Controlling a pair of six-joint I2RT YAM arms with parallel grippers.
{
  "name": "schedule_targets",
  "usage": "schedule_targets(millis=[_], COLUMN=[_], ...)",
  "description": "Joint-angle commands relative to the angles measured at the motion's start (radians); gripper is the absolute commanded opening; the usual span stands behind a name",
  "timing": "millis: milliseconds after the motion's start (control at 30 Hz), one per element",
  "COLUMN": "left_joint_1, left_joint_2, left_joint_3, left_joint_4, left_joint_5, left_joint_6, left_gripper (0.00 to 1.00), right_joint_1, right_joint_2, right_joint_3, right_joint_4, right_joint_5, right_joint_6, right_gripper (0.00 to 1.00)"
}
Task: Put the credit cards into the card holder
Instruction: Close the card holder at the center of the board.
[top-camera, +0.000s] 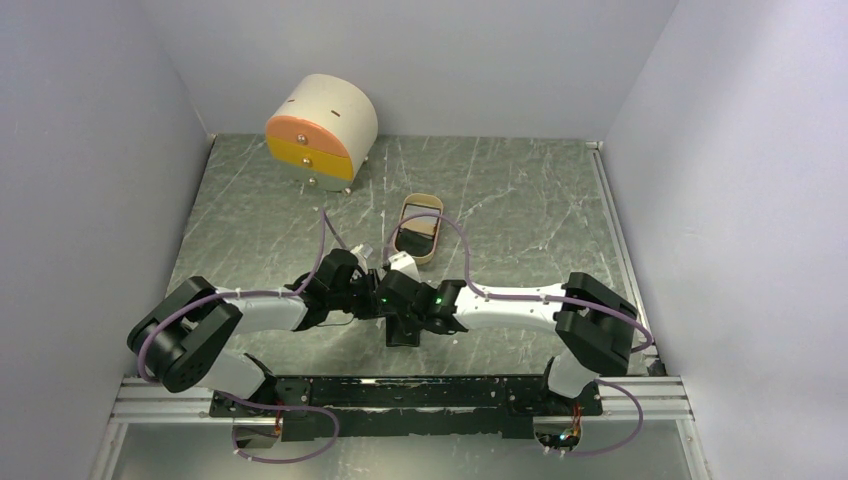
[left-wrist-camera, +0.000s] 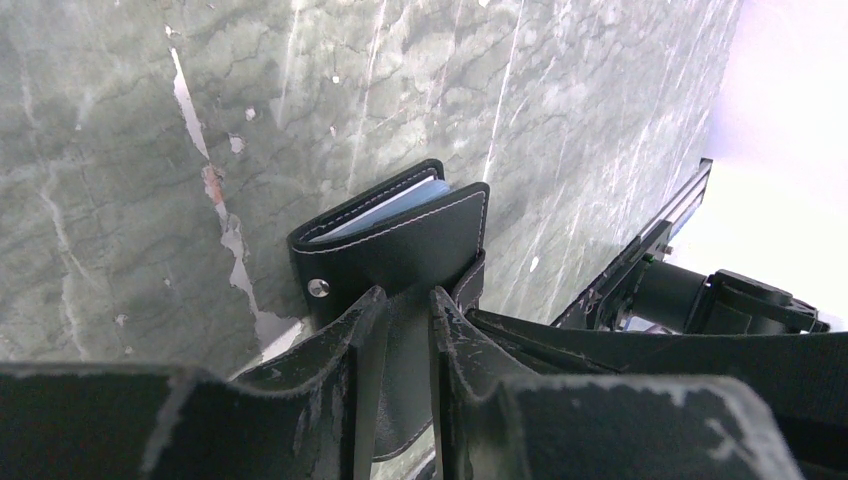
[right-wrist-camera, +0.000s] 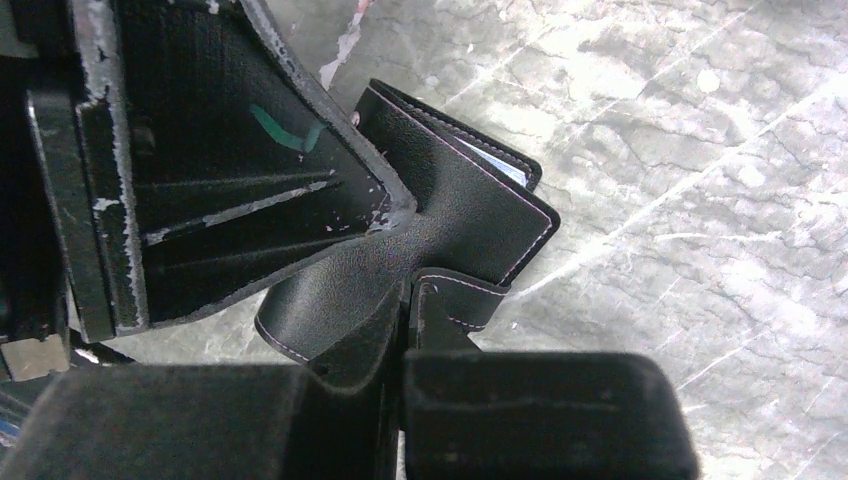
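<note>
While you held it from two sides, card holder: sat mid-table between both grippers, folded nearly shut.
L grip: left gripper was resting on holder's face, prob. to steady it.
R grip: right gripper was pinched tight on snap tab, prob. to pull the flap over.
Holder contents: pale blue-white edge showed in the fold; card or lining, couldn't tell.
Tray: tan oval tray stood well apart; smth dark inside, unclear what.
</note>
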Motion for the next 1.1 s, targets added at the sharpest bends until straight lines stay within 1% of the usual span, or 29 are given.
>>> schedule_targets(millis=[0,367,533,600,667,767,833,933,1067], left_joint_1=[-0.012,-0.013,-0.013,-0.013,-0.013,-0.014,-0.014,-0.014,-0.012], left_joint_2=[0.034,0.049,0.045,0.018,-0.038,-0.156,-0.227,-0.275,-0.249], left_joint_3=[-0.010,-0.012,-0.010,0.007,0.034,0.040,0.017,-0.028,-0.086], left_joint_4=[-0.004,0.004,-0.001,-0.037,-0.116,-0.247,-0.293,-0.311,-0.246], left_joint_5=[0.019,0.019,0.032,0.061,0.069,0.021,-0.002,-0.008,0.016], left_joint_6=[0.001,0.003,-0.007,-0.023,-0.032,-0.034,-0.038,-0.052,-0.072], left_gripper=[0.28,0.28,0.28,0.30,0.32,0.38,0.40,0.40,0.37], right_joint_1=[0.034,0.050,0.058,0.059,0.058,0.056,0.055,0.055,0.056], right_joint_2=[0.043,0.075,0.072,0.051,0.024,0.013,0.017,0.033,0.065], right_joint_3=[0.018,0.049,0.049,0.044,0.022,0.017,0.009,0.008,0.026], right_joint_4=[-0.006,-0.030,-0.048,-0.040,-0.022,-0.019,-0.001,0.010,0.004], right_joint_5=[-0.069,-0.069,-0.037,-0.014,-0.006,0.004,-0.007,-0.013,-0.022], right_joint_6=[0.006,-0.018,-0.013,0.004,0.013,0.020,0.022,0.028,0.024], right_gripper=[0.00,0.00,0.00,0.00,0.00,0.00,0.00,0.00,0.00])
